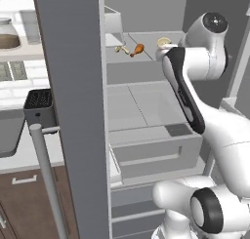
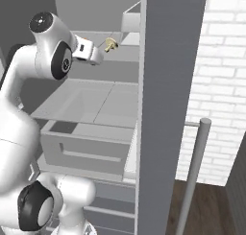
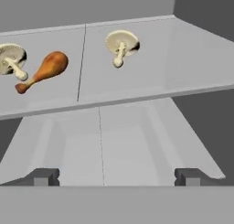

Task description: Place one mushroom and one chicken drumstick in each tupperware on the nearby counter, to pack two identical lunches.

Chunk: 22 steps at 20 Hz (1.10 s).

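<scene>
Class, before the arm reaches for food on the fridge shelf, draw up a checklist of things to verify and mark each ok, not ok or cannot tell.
1. Gripper open, nothing between the fingertips: ok.
2. A mushroom lies ahead on the shelf, apart from other food: ok.
3. Chicken drumstick on the same shelf, beside a second mushroom: ok.
4. Second drumstick located: cannot tell.
5. Fridge door swung open, the way to the shelf free: ok.
6. Tupperware ready on the counter: cannot tell.
</scene>
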Tool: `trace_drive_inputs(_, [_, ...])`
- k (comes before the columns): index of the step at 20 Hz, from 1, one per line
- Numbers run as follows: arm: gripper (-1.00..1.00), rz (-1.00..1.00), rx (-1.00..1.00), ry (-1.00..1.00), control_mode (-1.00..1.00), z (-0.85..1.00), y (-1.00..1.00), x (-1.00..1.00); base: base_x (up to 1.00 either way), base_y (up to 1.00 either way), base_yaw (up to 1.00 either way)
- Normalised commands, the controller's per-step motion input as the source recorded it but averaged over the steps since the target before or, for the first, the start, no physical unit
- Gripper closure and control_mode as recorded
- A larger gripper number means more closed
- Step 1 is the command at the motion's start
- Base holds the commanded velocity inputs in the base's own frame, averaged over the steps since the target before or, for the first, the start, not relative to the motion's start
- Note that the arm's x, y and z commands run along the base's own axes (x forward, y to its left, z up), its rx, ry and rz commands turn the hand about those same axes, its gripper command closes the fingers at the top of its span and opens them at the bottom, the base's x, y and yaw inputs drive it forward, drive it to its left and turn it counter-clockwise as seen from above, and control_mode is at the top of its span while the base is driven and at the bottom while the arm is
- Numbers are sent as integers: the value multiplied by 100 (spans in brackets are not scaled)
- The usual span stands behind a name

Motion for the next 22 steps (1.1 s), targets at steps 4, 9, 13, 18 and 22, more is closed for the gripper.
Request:
trace_drive_inputs(4, [-100,-2,-1,0,-100,0,-4,73,0,0,0])
trace_drive_inputs(9, [-100,-7,0,7,-100,0,-22,77,0,0,0])
trace_drive_inputs(13, [-100,-7,0,8,-100,0,-19,83,0,0,0])
trace_drive_inputs(18, [-100,-6,0,10,-100,0,-14,83,0,0,0])
trace_drive_inputs(22, [-100,-1,0,1,-100,0,-4,72,0,0,0])
